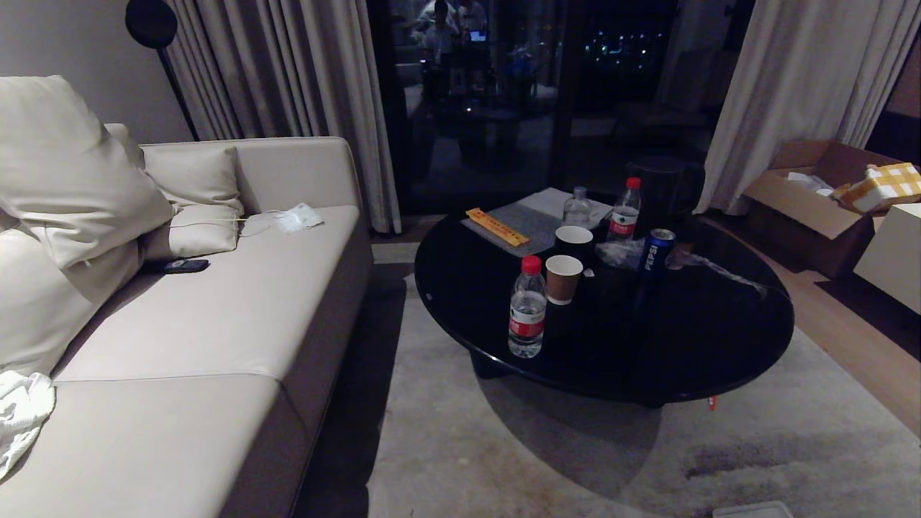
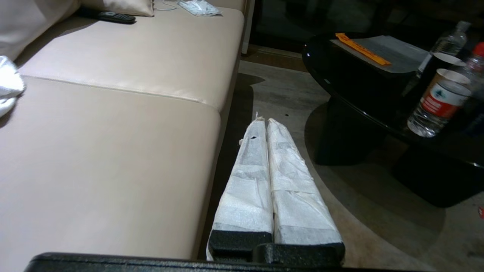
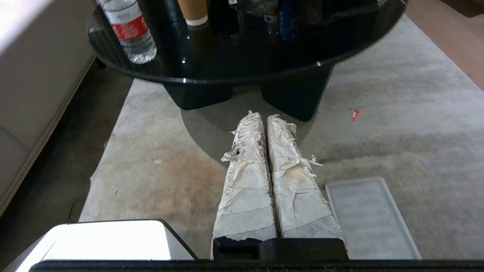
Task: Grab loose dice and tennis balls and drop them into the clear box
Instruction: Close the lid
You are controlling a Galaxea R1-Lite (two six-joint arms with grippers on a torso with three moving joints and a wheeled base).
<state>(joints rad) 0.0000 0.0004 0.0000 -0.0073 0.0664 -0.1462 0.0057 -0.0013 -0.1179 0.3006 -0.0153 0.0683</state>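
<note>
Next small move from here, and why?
Probably turn the base a little to scan more floor. No dice or tennis balls show in any view: only the sofa, the black table with bottles and cups, and the rug. The left pincer and right pincer hang shut and empty, with nothing to grasp.

black table (image 1: 719,338), beige sofa (image 1: 216,324), grey rug (image 1: 504,460)

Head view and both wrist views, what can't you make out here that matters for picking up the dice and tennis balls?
- Dice and tennis balls: in no view.
- Clear box: not identifiable; the head view shows only a pale corner cut off by the bottom edge.
- Ribbed clear panel on the rug, right wrist view: partly hidden behind the right pincer.
- Floor under the black round table: hidden by the tabletop.
- Both pincers: outside the head view.
</note>
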